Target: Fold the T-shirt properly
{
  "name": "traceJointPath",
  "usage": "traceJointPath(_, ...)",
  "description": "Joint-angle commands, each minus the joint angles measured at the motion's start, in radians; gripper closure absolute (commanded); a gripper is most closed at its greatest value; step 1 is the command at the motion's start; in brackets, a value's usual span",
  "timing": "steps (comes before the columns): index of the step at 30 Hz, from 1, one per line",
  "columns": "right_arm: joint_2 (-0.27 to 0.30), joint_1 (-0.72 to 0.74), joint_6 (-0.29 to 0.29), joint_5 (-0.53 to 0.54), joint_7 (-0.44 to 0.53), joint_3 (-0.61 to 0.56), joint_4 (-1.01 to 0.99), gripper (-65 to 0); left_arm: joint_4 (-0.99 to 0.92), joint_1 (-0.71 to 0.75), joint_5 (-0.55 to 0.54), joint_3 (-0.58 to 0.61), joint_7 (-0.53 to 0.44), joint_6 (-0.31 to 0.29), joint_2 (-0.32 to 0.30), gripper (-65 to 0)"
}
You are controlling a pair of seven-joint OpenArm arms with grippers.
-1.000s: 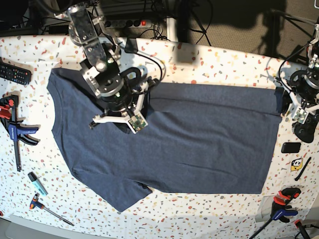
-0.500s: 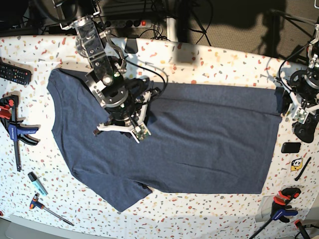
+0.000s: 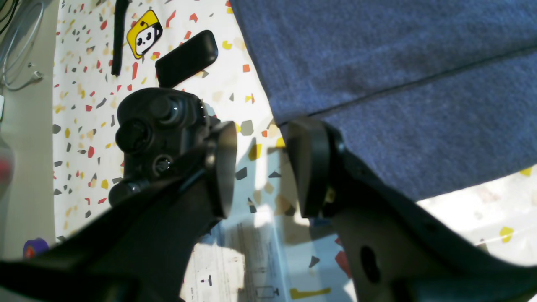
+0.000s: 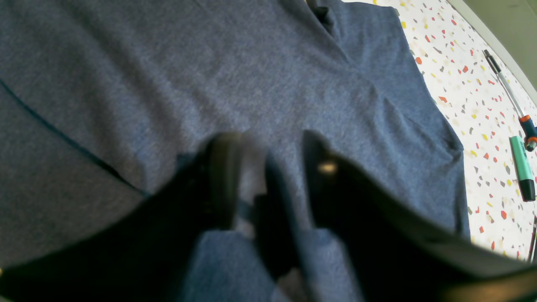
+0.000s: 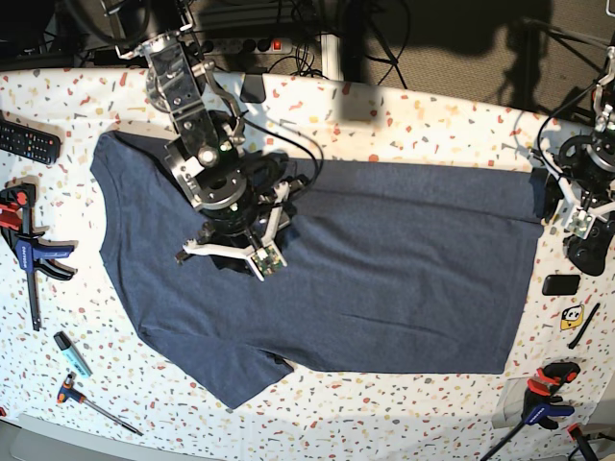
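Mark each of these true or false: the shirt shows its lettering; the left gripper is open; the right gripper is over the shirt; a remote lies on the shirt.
1. The T-shirt shows white lettering. False: only plain blue cloth shows.
2. The left gripper is open beside the shirt's corner. True.
3. The right gripper is over the shirt. True.
4. The remote lies on the shirt. False: it lies on the table, apart from it.

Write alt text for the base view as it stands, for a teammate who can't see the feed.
A dark blue T-shirt lies spread flat on a speckled table, plain side up. The right gripper hangs over its upper left part, jaws apart. The left gripper sits open off the shirt's right edge; clamps and hand tools lie around it.
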Motion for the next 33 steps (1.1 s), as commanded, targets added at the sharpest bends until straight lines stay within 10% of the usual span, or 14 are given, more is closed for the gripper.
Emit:
traceJointPath(1,0.000,0.018,-0.016,-0.003,0.019,0.002,0.019,-31.5,0.013,-0.011,-0.006,-0.011,-0.018,0.011,-0.020,-23.3)
traceJointPath(11,0.004,0.013,-0.013,0.079,-0.169,0.064,0.150,-30.6,0.013,-0.011,-0.037,-0.011,-0.022,0.011,-0.020,-23.2)
traceJointPath(17,0.074,-0.100,0.082,0.166,-0.273,0.069,0.297,-27.0,0.013,-0.010,-0.092,-0.011,0.047,-0.165,-0.020,-23.2)
traceJointPath(25,0.175,-0.249,0.077,0.159,-0.266,0.075,0.330,-19.5,0.013,-0.009,-0.117,-0.011,-0.028,-0.173,-0.020,-22.7)
traceJointPath(29,0.174,-0.252,0.017,0.233,-0.261,0.126,0.330,0.0,0.013,-0.014,-0.244,-0.011,-0.027,-0.169,-0.019,-6.9)
traceJointPath(33,0.174,-0.262,0.018,0.351,-0.287,0.212,0.330,0.0,0.013,-0.014,-0.322,-0.011,-0.027,-0.078,-0.013,0.0)
